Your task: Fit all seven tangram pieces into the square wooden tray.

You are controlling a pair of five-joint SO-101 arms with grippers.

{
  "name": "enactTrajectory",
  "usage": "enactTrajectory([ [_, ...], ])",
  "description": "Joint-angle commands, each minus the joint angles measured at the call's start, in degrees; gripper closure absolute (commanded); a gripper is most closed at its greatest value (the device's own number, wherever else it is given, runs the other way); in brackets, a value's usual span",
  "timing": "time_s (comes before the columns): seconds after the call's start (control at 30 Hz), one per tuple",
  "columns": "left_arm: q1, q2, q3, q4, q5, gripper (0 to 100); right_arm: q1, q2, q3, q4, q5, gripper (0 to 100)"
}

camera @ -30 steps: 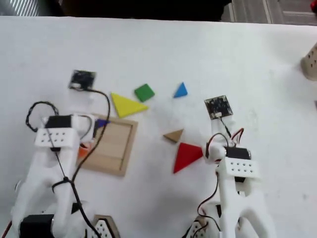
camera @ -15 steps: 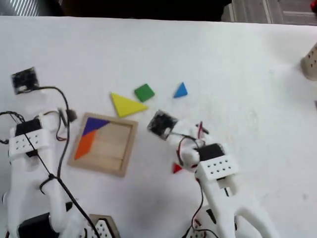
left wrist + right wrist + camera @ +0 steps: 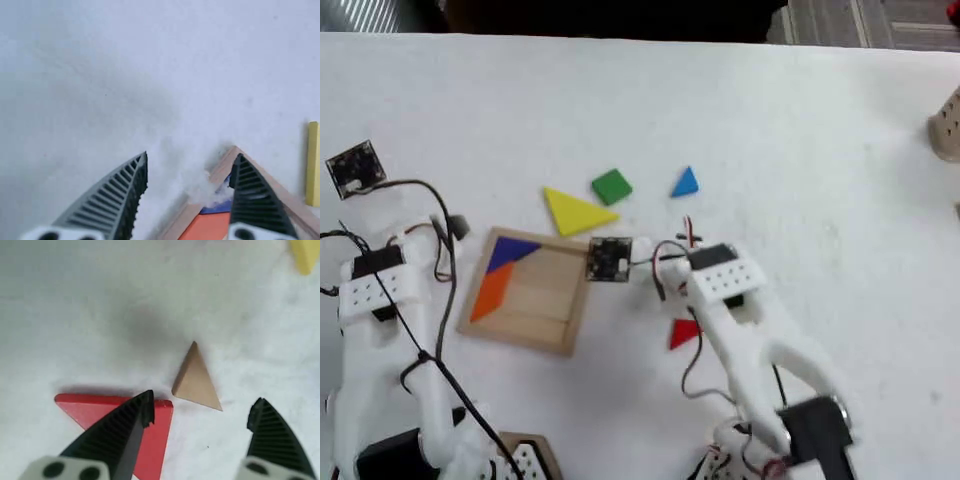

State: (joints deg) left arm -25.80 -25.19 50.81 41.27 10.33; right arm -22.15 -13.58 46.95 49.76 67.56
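The square wooden tray (image 3: 572,318) lies left of centre, with a blue piece (image 3: 512,250) and an orange piece (image 3: 492,290) along its left side. Behind it on the table are a yellow triangle (image 3: 575,210), a green square (image 3: 611,186) and a small blue triangle (image 3: 685,182). My right arm (image 3: 725,285) hangs over the tan triangle (image 3: 196,377) and the red triangle (image 3: 682,333). My right gripper (image 3: 202,399) is open above the tan triangle's base, one finger over the red triangle (image 3: 80,407). My left gripper (image 3: 190,156) is open at the tray's corner (image 3: 222,162).
My left arm (image 3: 375,285) stands just left of the tray. A perforated beige object (image 3: 947,125) sits at the table's far right edge. The yellow triangle's edge (image 3: 313,165) shows beyond the tray in the left wrist view. White tabletop stretches behind and to the right.
My left arm has drawn back leftward off the tray, uncovering the blue and orange pieces. My right arm has swung left over the tan and red triangles.
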Motion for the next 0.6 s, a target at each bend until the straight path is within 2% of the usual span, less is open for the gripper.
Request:
enactTrajectory([
  [0.0,-0.3,-2.0,-0.4,-3.1,0.6,73,2.8,10.2,-9.3,-0.1,4.8,70.0],
  [0.17,-0.3,-2.0,-0.4,-3.2,0.6,73,3.6,19.2,-16.0,0.7,6.2,70.0],
  [0.43,-0.3,-2.0,-0.4,-3.2,0.6,73,3.6,20.3,-18.5,2.9,6.2,70.8],
  [0.57,-0.3,-2.0,0.1,-3.2,0.6,73,3.6,20.3,-18.3,2.7,6.2,82.8],
])
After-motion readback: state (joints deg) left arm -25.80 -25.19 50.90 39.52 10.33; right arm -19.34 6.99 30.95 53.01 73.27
